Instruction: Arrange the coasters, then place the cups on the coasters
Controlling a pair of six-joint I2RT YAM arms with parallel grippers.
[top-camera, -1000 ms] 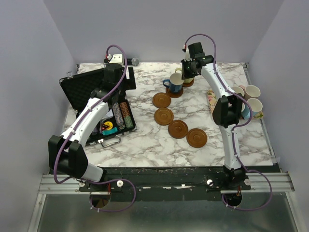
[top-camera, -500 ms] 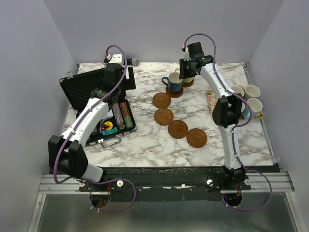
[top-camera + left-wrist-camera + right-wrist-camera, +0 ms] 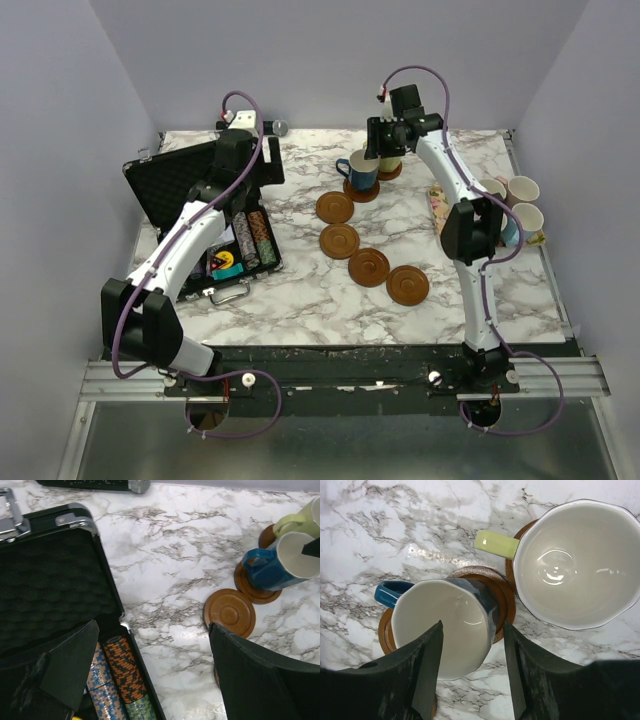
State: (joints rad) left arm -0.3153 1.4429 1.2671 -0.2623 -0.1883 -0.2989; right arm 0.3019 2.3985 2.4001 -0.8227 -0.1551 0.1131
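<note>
Marble tabletop (image 3: 300,300), pale lilac walls (image 3: 320,60).
My right gripper (image 3: 471,642), parted, straddles the dark blue cup (image 3: 445,625) without gripping; left gripper (image 3: 155,675) wide, empty.

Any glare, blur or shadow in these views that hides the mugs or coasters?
Right wrist: sharp, small highlights inside the yellow-green mug, nothing washed out. Left wrist: table crisp, its own dark fingers soft and blocking the lower corners. Top external: even light, faint shadows; the right arm covers part of the mugs at the right.
</note>
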